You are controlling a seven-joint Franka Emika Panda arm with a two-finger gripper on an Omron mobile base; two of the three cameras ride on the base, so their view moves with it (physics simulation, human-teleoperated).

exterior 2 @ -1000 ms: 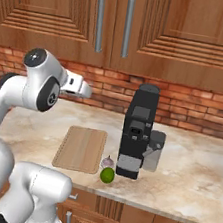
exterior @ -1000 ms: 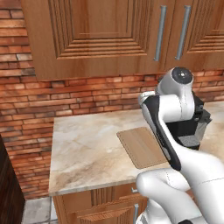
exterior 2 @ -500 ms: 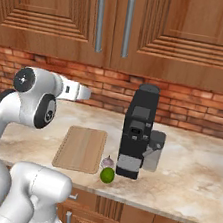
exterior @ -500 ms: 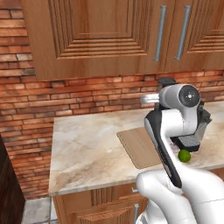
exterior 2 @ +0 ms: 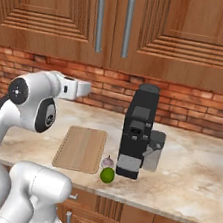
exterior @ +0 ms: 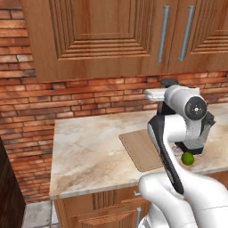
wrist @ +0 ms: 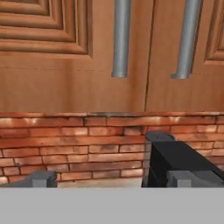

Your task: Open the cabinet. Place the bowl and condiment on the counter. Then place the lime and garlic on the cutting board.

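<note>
The cabinet [wrist: 87, 65] of brown wood hangs shut on the wall, its two grey bar handles [wrist: 121, 39] side by side at the door seam. My gripper [wrist: 111, 180] is open and empty, its fingertips [wrist: 40, 178] far apart, aimed at the brick wall below the doors. The white hand [exterior 2: 72, 88] hovers above the counter [exterior 2: 195, 171], left of the coffee machine. The cutting board [exterior 2: 81, 148] lies bare on the counter. The garlic [exterior 2: 107, 161] and the lime [exterior 2: 107, 174] sit at its right edge. The bowl and the condiment are out of view.
A black coffee machine [exterior 2: 138, 132] stands right of the board, with a grey cup [exterior 2: 152, 156] at its side. Red brick wall [exterior 2: 106, 90] backs the counter. My own arm [exterior: 176, 133] hides part of the board [exterior: 140, 150] in the left base view.
The arm's upper joint has swung lower and to the right, uncovering the lime in the left base view. The hand stays near the same spot. The objects have not moved.
</note>
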